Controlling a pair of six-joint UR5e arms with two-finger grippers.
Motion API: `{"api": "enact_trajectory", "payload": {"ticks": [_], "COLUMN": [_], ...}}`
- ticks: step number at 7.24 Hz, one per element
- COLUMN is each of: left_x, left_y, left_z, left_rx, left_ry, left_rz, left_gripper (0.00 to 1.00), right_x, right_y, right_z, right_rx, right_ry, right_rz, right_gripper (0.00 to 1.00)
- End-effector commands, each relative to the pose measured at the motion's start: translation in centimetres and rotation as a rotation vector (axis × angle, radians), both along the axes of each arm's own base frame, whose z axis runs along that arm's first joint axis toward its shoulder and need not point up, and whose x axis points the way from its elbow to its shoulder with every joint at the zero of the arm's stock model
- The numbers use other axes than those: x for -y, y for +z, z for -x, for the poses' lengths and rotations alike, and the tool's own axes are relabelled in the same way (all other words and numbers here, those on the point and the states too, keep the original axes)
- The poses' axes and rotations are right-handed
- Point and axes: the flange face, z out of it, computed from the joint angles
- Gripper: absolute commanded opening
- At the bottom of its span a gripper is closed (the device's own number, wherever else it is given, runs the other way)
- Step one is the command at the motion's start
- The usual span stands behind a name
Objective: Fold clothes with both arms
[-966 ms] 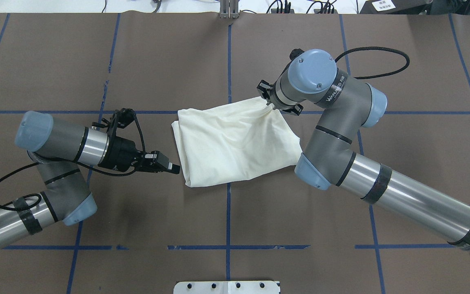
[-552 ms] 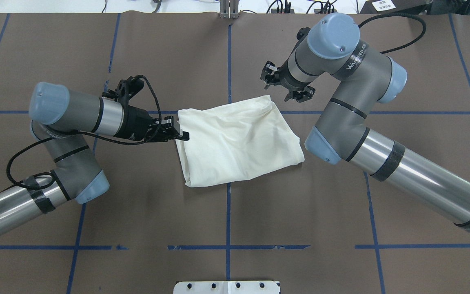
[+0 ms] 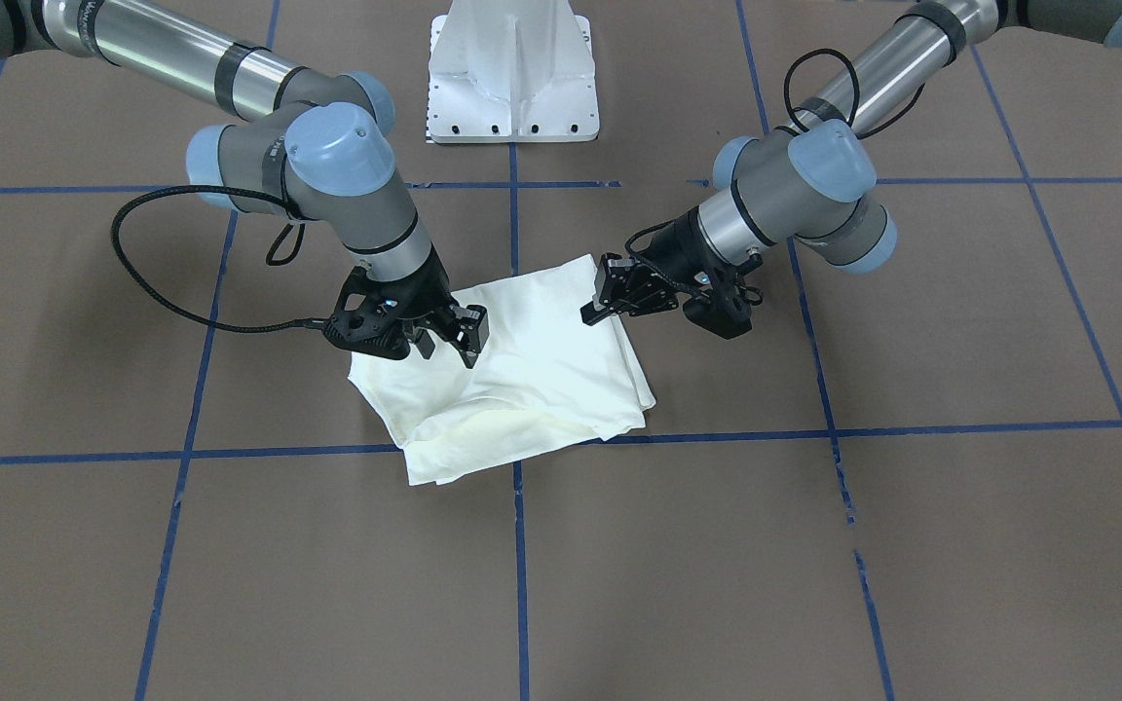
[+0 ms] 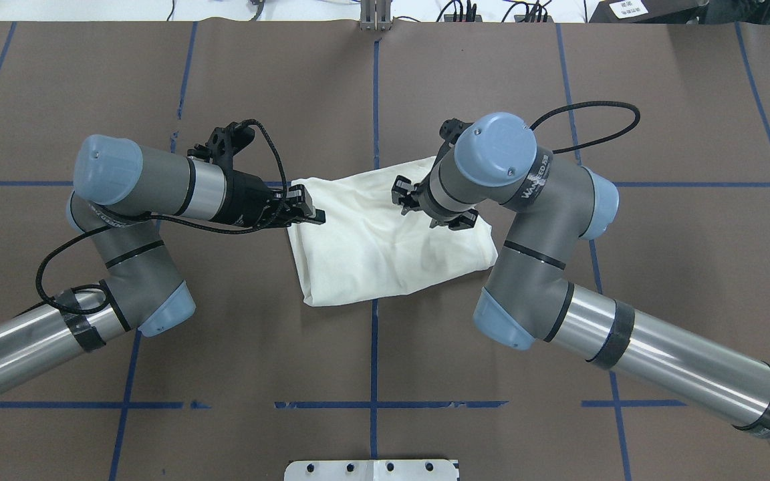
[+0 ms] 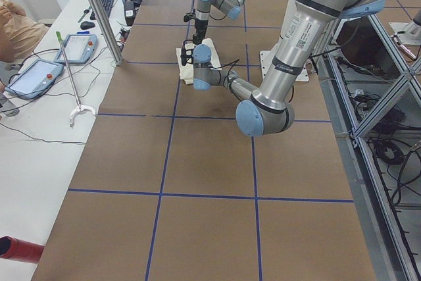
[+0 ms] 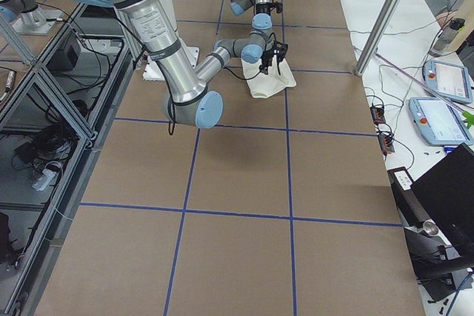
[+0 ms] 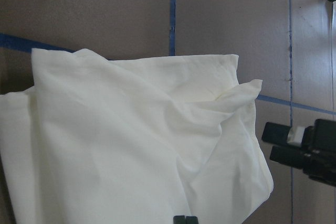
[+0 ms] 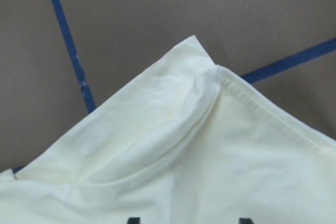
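- Lying folded at the middle of the table, the cream shirt covers a tape crossing. No print shows.
- Right gripper hangs over the shirt's right half, jaws wide apart and empty.
- Left gripper is at the shirt's far left corner. Its fingertips sit together in the wrist view, with no cloth seen between them.

Brown table, blue tape grid, folded cream shirt flat at its middle.
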Motion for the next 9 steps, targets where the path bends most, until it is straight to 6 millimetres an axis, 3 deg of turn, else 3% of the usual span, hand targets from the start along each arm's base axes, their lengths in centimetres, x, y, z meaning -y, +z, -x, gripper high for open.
{"api": "enact_trajectory", "payload": {"ticks": [1,2,4,5,6,7,8,9], "left_x": [0.9,0.8,1.1,1.1,1.2,1.8,2.0,3.2], "left_y": [-0.5,0.1,0.8,0.8,0.8,0.9,2.6,3.1], "left_z": [2.8,3.4,4.3,4.8,4.9,5.6,6.6,8.3], "left_rx": [-0.010,-0.006,0.001,-0.002,-0.002,0.001,0.021,0.031], "left_ry": [-0.031,-0.037,-0.050,-0.056,-0.059,-0.073,-0.088,-0.120], "left_rz": [-0.008,-0.005,0.000,-0.001,-0.001,0.001,0.016,-0.009], "left_gripper": [0.00,0.00,0.00,0.00,0.00,0.00,0.00,0.00], "right_x": [-0.5,0.5,7.4,11.1,14.6,19.2,22.2,21.9], "right_y": [1.0,0.7,-1.3,-0.5,2.1,3.8,4.4,5.0], "right_z": [1.8,2.6,4.5,3.1,1.0,-4.0,-9.7,-11.8], "right_rx": [-0.031,-0.053,-0.106,-0.133,-0.151,-0.168,-0.121,-0.093], "right_ry": [-0.019,-0.018,0.016,0.028,0.049,0.038,0.007,-0.004], "right_rz": [-0.011,-0.040,-0.040,-0.054,-0.062,-0.072,-0.049,-0.038], "right_gripper": [0.00,0.00,0.00,0.00,0.00,0.00,0.00,0.00]}}
